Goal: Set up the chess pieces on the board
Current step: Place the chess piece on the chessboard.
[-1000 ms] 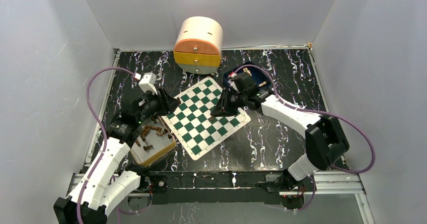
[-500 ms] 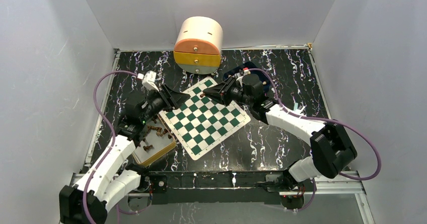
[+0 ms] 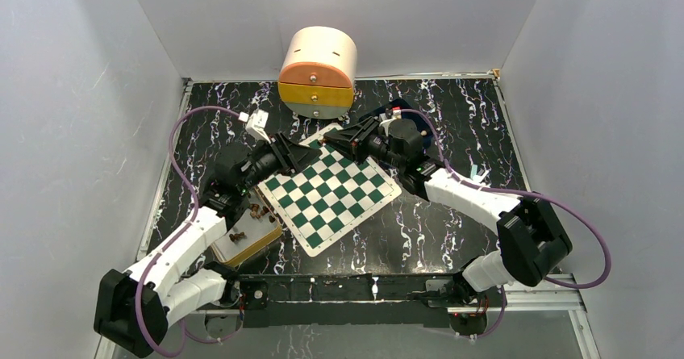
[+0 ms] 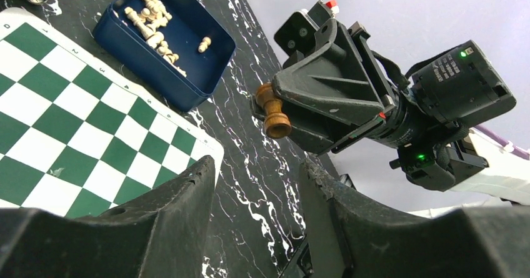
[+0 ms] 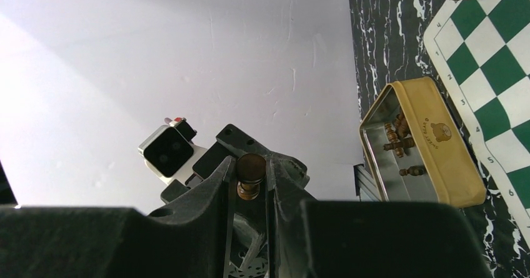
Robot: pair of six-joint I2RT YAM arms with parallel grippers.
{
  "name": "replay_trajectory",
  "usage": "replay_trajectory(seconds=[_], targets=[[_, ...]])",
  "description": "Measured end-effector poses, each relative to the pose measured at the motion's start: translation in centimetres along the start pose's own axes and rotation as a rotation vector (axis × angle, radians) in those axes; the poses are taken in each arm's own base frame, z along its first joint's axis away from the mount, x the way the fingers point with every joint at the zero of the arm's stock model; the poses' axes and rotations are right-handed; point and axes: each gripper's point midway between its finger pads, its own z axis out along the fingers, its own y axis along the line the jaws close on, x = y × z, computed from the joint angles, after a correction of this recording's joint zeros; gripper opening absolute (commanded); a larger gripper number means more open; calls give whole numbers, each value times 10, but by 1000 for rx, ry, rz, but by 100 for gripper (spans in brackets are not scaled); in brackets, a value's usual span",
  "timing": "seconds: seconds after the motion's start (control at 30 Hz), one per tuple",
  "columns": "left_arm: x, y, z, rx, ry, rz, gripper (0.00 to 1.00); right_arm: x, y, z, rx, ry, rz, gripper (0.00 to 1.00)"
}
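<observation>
On black white-veined bench (image 3: 452, 214), flat green-and-white checkered chessboard (image 3: 327, 194), left end effector (image 4: 259, 172) facing it with fingers apart and empty, right end effector (image 5: 250, 181) clamped on small dark brown turned wooden chess piece (image 4: 273, 110), aloft near board's far corner.
</observation>
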Motion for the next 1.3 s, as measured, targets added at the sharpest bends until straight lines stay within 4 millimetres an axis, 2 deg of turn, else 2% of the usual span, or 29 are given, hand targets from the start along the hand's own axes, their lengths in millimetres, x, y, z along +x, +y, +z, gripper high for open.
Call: replay_trajectory(seconds=[0.33,0.4,0.53,0.6,0.67,0.77,0.87,0.97,1.03,1.1,1.23,1.3], targets=[[-7,-3,11,2,-23,19,46,3,0,3,-7,3,3,22],[-9,-5,13,5,-29,23,43,4,-2,4,-2,5,4,22],[-12,-5,15,5,-37,30,26,6,-4,5,4,9,4,22],[-13,-6,15,4,-41,36,24,7,-4,5,4,11,4,22],[-14,-5,15,2,-47,41,24,8,-5,5,4,13,4,22],[-15,-4,15,-5,-53,47,30,9,-5,6,5,16,3,22],[-16,-3,16,-9,-57,52,30,10,-5,6,4,16,3,22],[-16,-2,16,-11,-57,52,19,10,-5,6,5,15,3,22],[-16,-2,17,-10,-57,57,15,9,-6,7,8,12,4,22],[-15,-2,17,-9,-56,63,16,8,-8,8,12,11,6,22],[-16,-2,17,-11,-60,70,28,8,-7,8,7,7,5,22],[-16,-2,17,-10,-60,70,29,8,-7,9,4,3,7,22]])
